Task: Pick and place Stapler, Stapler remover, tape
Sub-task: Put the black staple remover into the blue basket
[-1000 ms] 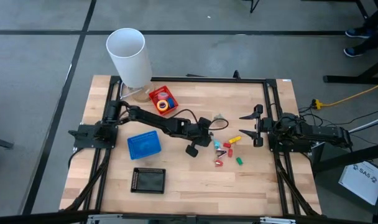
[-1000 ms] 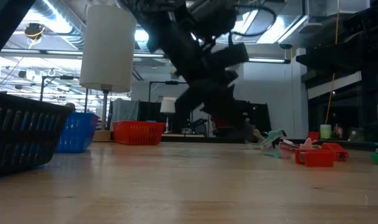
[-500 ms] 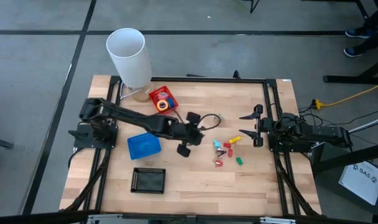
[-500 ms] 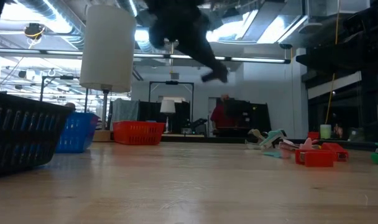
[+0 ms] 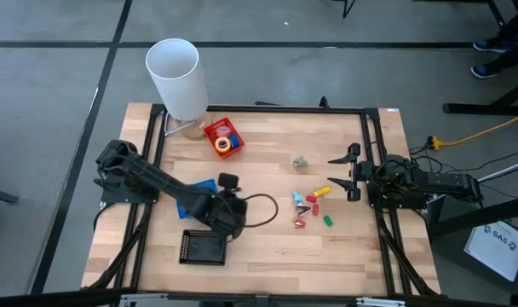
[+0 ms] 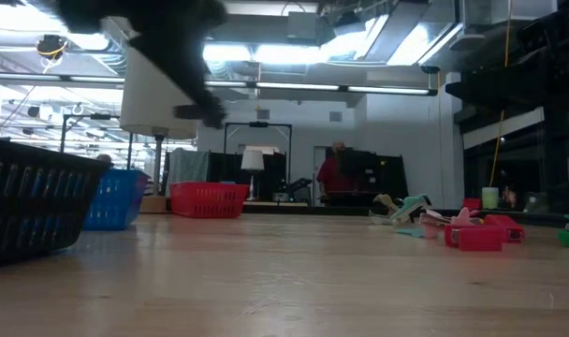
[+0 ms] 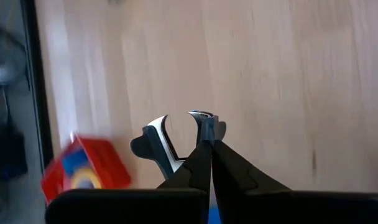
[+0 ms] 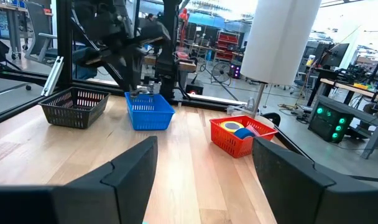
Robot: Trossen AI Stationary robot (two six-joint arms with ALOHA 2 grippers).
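Left gripper (image 7: 201, 140) pinches a staple remover (image 7: 170, 140) near the black basket (image 5: 203, 247) at lower left, tape (image 5: 223, 142) already in red basket (image 5: 210, 130) upper left, more pieces (image 5: 311, 207) remain mid-frame, right gripper (image 5: 344, 173) waits agape, empty.

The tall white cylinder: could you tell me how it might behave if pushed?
The white cylinder stands high on a thin stem in the low view, so it probably tips easily. Seen from above it is open-topped and hollow, so likely light.
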